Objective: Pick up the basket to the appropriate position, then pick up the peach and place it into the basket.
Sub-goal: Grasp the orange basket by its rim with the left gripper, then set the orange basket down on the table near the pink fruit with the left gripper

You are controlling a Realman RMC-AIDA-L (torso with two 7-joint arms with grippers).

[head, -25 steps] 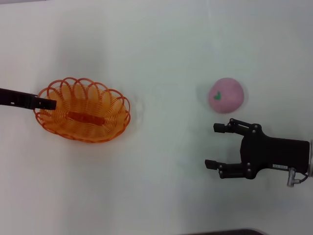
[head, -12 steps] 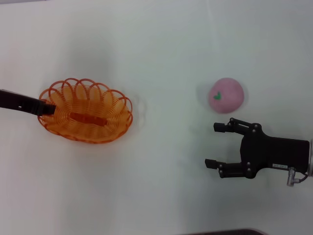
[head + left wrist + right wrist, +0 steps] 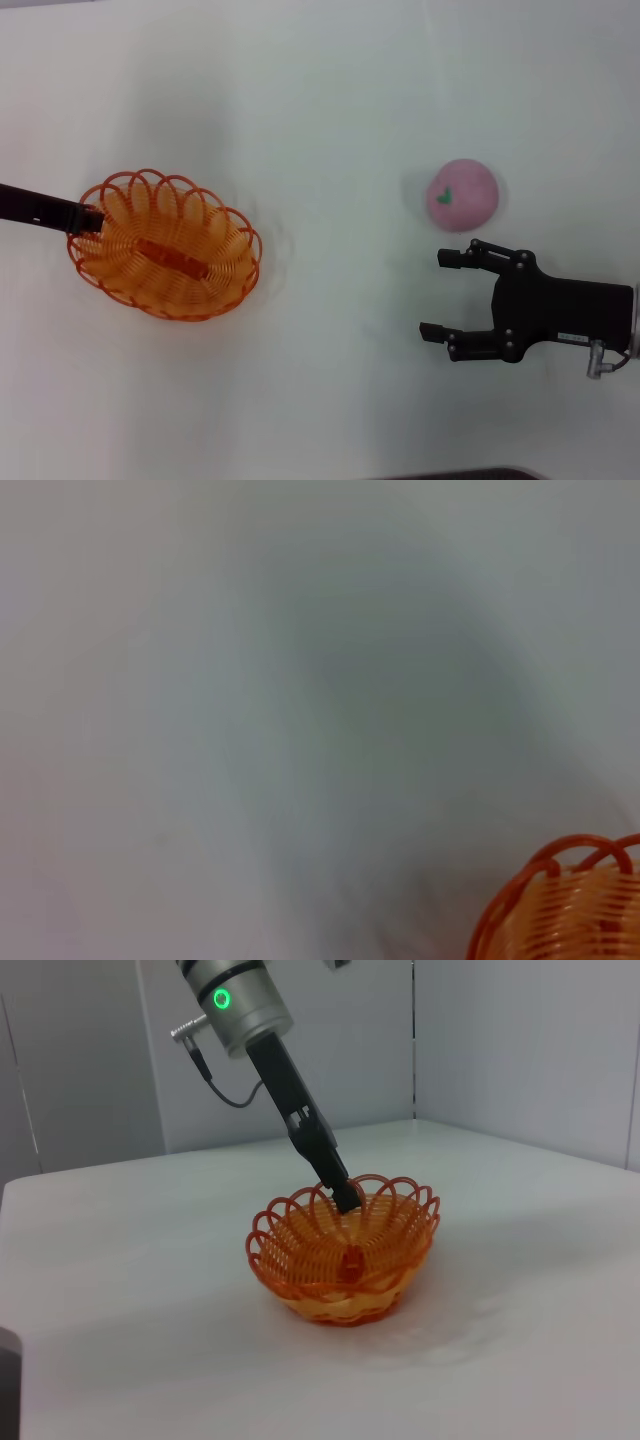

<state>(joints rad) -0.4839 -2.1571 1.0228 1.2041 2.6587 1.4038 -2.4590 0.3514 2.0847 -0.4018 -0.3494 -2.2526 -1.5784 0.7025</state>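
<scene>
At the left of the frame the left gripper (image 3: pixel 88 217) pinches the basket (image 3: pixel 165 245) rim; a thin hold might slip. Right gripper (image 3: pixel 448 294) waits spread beside the peach (image 3: pixel 462 195), mid-right on the bench (image 3: pixel 330 100).

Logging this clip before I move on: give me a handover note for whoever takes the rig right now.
Left hand: shut on the orange basket's rim at the table's left side, mid-repositioning.
Right hand: open, empty, idle just near-side of the pink peach, not touching it.
Done: basket grasped.
Left: settle and release basket, pick the peach, drop it in.
</scene>
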